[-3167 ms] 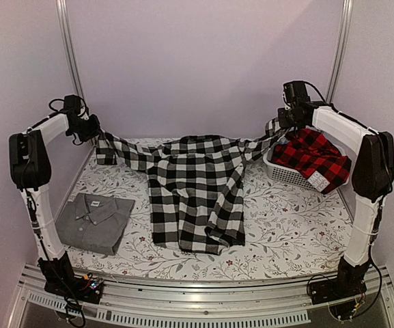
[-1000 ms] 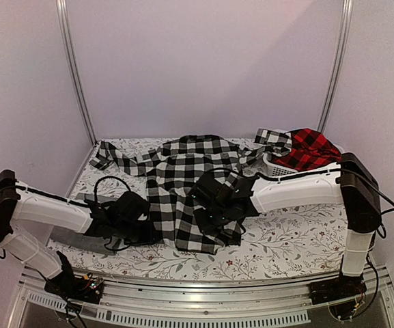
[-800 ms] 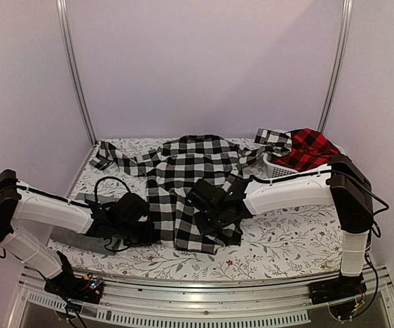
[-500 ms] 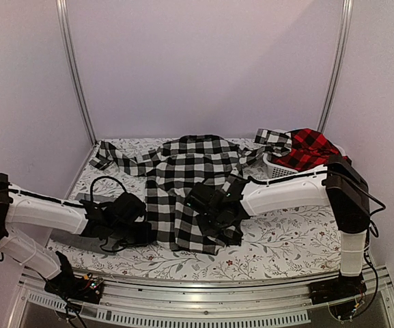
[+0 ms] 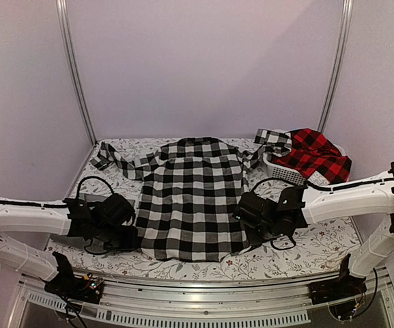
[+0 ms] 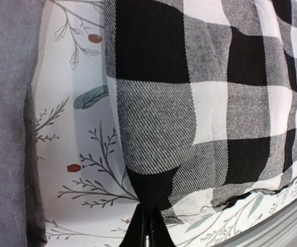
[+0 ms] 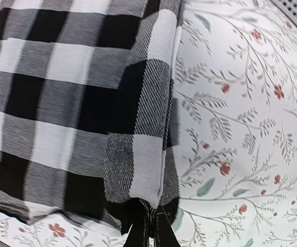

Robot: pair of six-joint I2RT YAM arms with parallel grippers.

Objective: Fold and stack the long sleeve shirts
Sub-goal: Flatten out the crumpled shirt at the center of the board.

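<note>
**Both hem corners pinched: lift evenly**

Left hand (image 6: pixel 147 229) and right hand (image 7: pixel 147 226) are each clamped on a near hem corner of the black-and-white check shirt (image 5: pixel 190 198), spread mid-surface. Suggest raising both together, hem taut, and carrying it toward the far edge for a square fold. Mind the grey shirt (image 6: pixel 4 128) just beside the left hand.

Check shirt (image 6: pixel 189 103): matt twill-woven cloth. Basket (image 5: pixel 283 173): white plastic.

B&w check shirt (image 5: pixel 190 198) covers ctr, sleeves out to 10 and 2. Basket (image 5: pixel 283 175) w/ red shirt (image 5: pixel 314 156) blocks 2 o'clock; grey shirt (image 6: pixel 4 128) at 8 under L arm (image 5: pixel 26 215); R arm (image 5: pixel 347 198) low across 4. Bare tabletop (image 5: pixel 319 242) at 5, thin strip at 6.
</note>
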